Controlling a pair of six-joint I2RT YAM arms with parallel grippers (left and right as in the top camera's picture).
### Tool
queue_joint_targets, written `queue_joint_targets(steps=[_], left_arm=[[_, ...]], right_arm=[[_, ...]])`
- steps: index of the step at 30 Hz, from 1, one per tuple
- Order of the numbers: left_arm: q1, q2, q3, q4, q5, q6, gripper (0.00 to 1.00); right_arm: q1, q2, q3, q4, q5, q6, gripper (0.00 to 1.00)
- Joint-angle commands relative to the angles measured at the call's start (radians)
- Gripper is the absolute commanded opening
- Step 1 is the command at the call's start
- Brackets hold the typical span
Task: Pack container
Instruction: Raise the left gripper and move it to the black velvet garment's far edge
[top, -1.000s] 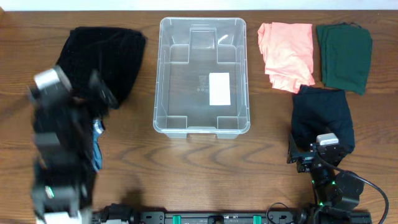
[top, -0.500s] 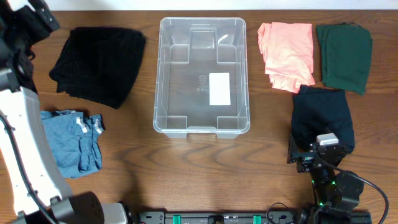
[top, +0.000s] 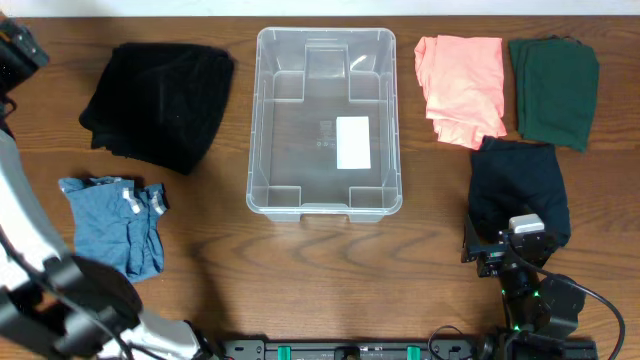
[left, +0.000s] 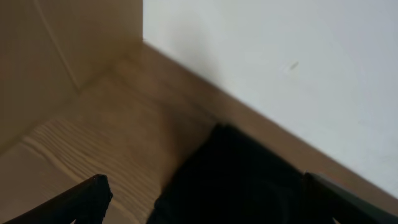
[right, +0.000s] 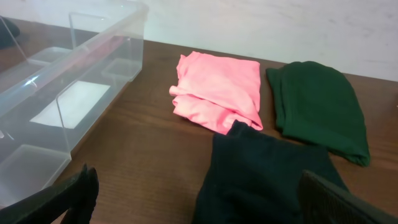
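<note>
The container (top: 256, 120) stands upright at the middle of the table (top: 300, 270). Its far rim is close to the table's back edge, and a white label (top: 353, 142) shows on its bare base. A wide band of open wood runs along its near side.

To its left a black garment (top: 155, 100) lies just apart from the wall. A blue garment (top: 112, 225) lies further left and nearer the front. To its right, past a narrow strip of wood, lies a pink garment (top: 462, 88), with a green garment (top: 553, 88) beyond it. A dark navy garment (top: 515, 190) lies in front of both.

The left gripper (left: 211, 202) hangs at the table's far-left corner, well apart from the container. Its fingers are spread wide above the black garment's edge, by the room's wall (left: 280, 62). The right gripper (right: 202, 193) sits to the container's right front, at the navy garment's near edge, with its fingers wide apart and holding nothing.
</note>
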Motion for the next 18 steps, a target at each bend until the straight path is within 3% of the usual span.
queue_joint_targets(steps=[1, 18], left_arm=[[0.007, 0.122, 0.008, 0.019, 0.121, 0.027, 0.98], [-0.037, 0.457, 0.007, 0.098, 0.153, 0.043, 0.98]], right_arm=[[-0.003, -0.005, -0.002, -0.001, -0.003, 0.011, 0.99], [-0.003, -0.005, -0.002, -0.001, -0.003, 0.011, 0.99]])
